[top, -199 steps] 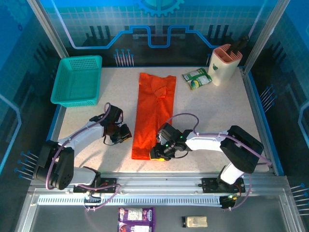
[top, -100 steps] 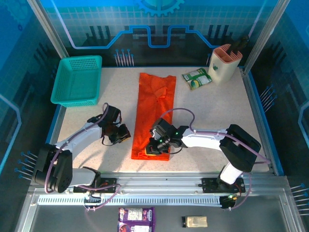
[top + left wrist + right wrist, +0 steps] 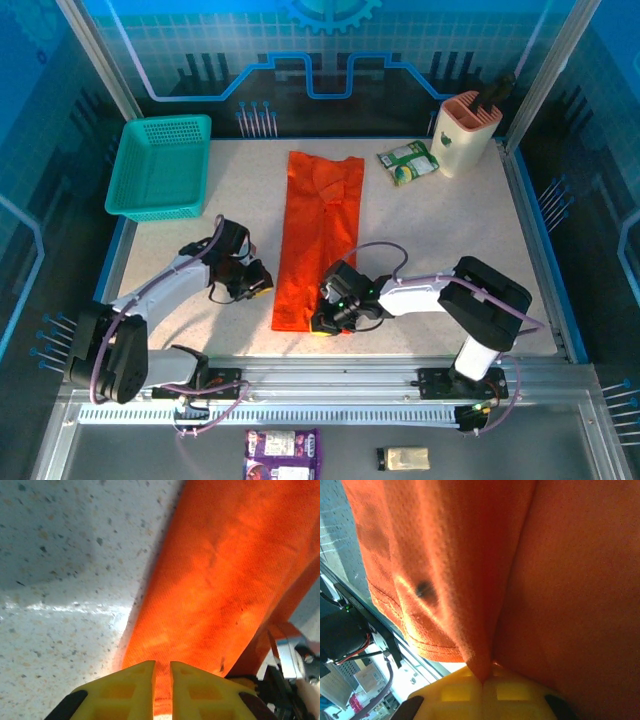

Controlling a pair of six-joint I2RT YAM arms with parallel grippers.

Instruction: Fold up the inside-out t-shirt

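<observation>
The inside-out t-shirt (image 3: 320, 220) is bright orange and lies folded into a long narrow strip down the middle of the table. My left gripper (image 3: 265, 284) is at the strip's left edge near the near end. In the left wrist view its yellow fingers (image 3: 135, 680) stand almost together with the t-shirt (image 3: 215, 580) edge showing beyond the slit of the left gripper (image 3: 162, 669). My right gripper (image 3: 325, 320) is on the near hem. The right gripper (image 3: 484, 679) is shut, and a raised fold of the t-shirt (image 3: 570, 580) runs into its jaws.
A teal mesh basket (image 3: 160, 165) stands at the back left. A green packet (image 3: 408, 162) and a beige holder (image 3: 465, 132) are at the back right. The metal rail (image 3: 330, 375) runs along the near edge, in front of the hem.
The right gripper has shut on the near hem, after shifting left and then back toward the near edge. The hem there has bunched a little. The left arm has barely moved.
</observation>
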